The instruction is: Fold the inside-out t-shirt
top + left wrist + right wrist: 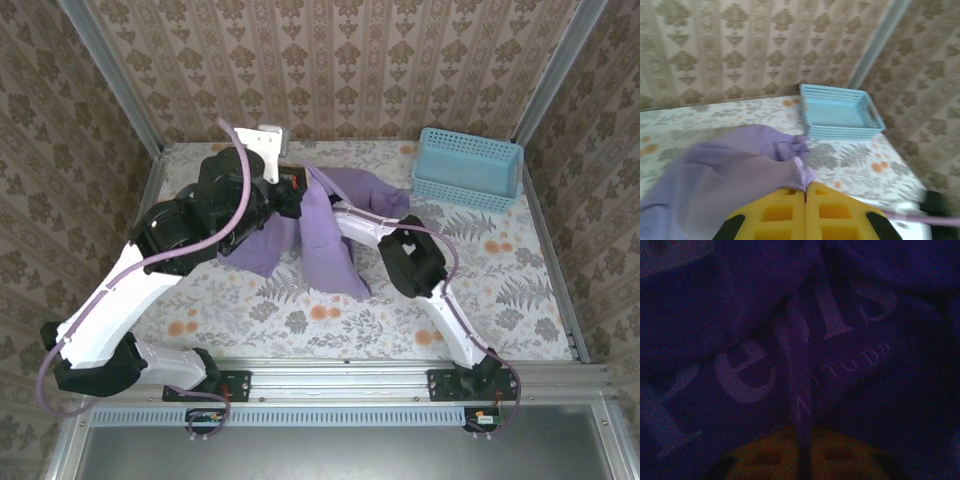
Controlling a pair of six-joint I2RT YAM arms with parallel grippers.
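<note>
Above the bench (500, 290), holds the inside-out t-shirt (325, 240) up by the clenched left claw (805, 187) — clamps an inner fold in the right claw (802, 437), probably for turning.

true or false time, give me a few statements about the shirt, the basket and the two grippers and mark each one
1. The blue basket holds nothing. True.
2. The t-shirt lies flat and neatly folded. False: it is bunched, with part lifted off the table.
3. The left gripper is open, clear of the cloth. False: it is shut, pinching the t-shirt's edge.
4. Printed lettering shows on the cloth in front of the right gripper. True.
5. The blue basket sits at the near left corner. False: it is at the table's far right corner.
</note>
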